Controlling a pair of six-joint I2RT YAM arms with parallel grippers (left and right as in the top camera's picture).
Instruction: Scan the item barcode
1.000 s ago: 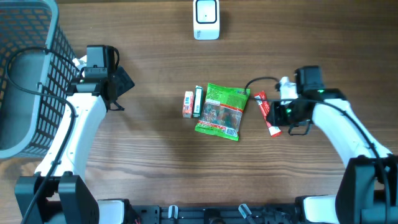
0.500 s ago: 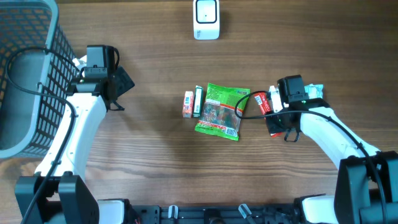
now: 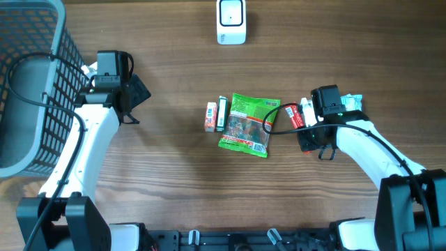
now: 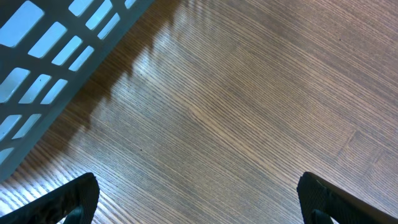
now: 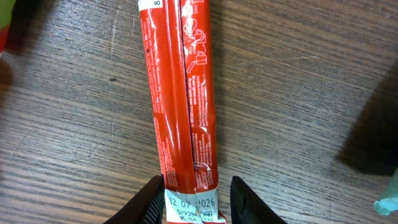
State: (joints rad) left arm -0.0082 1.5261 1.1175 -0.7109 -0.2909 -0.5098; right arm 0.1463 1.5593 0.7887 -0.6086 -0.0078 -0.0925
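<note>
A long red stick packet (image 5: 180,93) lies along the wood table, its white end printed with a date. My right gripper (image 5: 198,190) straddles that white end, left finger against the wrapper and right finger close beside it. A barcode shows on the packet's upper end. From overhead only the packet's red upper part (image 3: 291,115) shows, sticking out from under the right gripper (image 3: 311,137). A white scanner (image 3: 231,21) stands at the table's back edge. My left gripper (image 4: 199,199) hangs wide open over bare wood, far left (image 3: 136,94).
A green snack bag (image 3: 247,124) and two small boxes (image 3: 210,116) (image 3: 222,113) lie at the table's middle. A grey mesh basket (image 3: 28,84) fills the far left corner; its wall (image 4: 50,50) shows in the left wrist view. A pale blue item (image 3: 354,101) lies beside the right arm.
The right wrist has swung left and stands more directly over the packet's lower end, which it now hides. The left arm has not moved.
</note>
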